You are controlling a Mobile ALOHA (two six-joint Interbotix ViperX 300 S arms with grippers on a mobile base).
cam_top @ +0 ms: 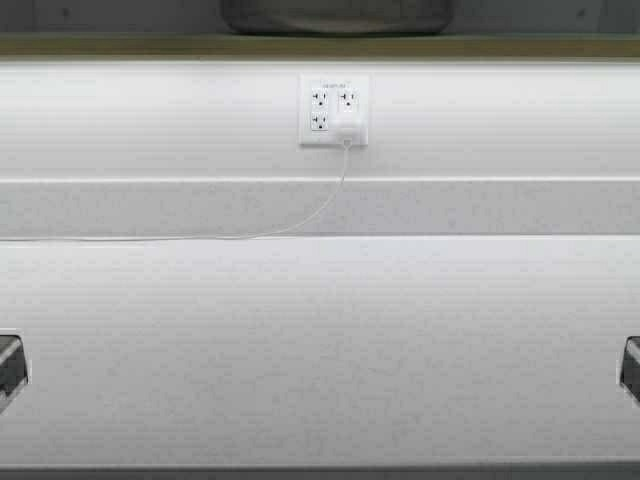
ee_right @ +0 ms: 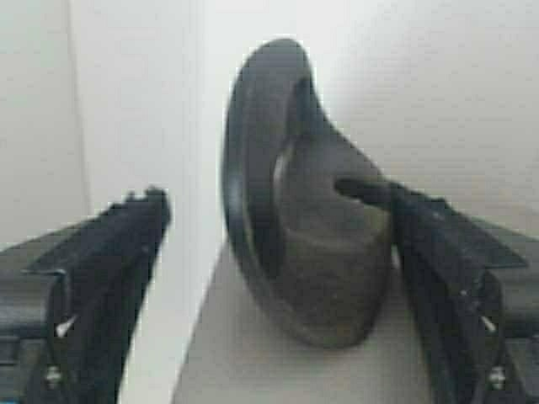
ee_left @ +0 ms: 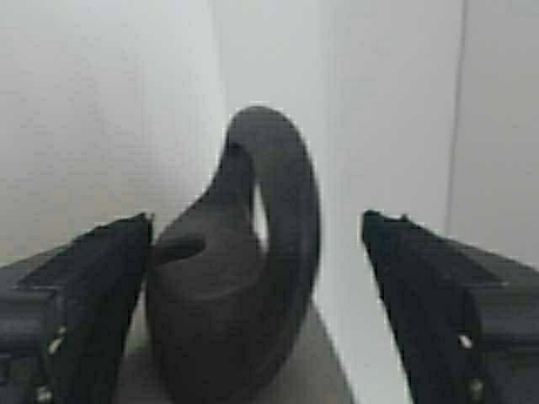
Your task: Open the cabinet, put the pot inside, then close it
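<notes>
The wide, round, dark grey metal pot (cam_top: pixel 335 15) shows in the high view only as a dark, curved shape cut off by the top edge. It lies just above a tan-olive wood-look strip (cam_top: pixel 150 45) that seems to be the lower edge of the wall-hung cabinet. Below that strip are a white backsplash and a white wall outlet (cam_top: pixel 334 110) with a white plug in it. A thin white cord (cam_top: pixel 300 222) trails from the plug down and to the left, along the back of the pale white bench (cam_top: pixel 320 350). In the left wrist view the left end effector (ee_left: pixel 257 220) has its two black fingers (ee_left: pixel 101 286) spread wide on either side of one of the pot's black loop handles (ee_left: pixel 282 168). The handle is a thick, matte arch rising from a rounded base. It sits close against one finger and stands clear of the other. In the right wrist view the right end effector (ee_right: pixel 282 198) is likewise spread apart around the other loop handle (ee_right: pixel 240 151), whose base touches one finger (ee_right: pixel 438 244). In both wrist views the handle stands over a flat pale grey surface (ee_right: pixel 219 362), with pale walls behind.
</notes>
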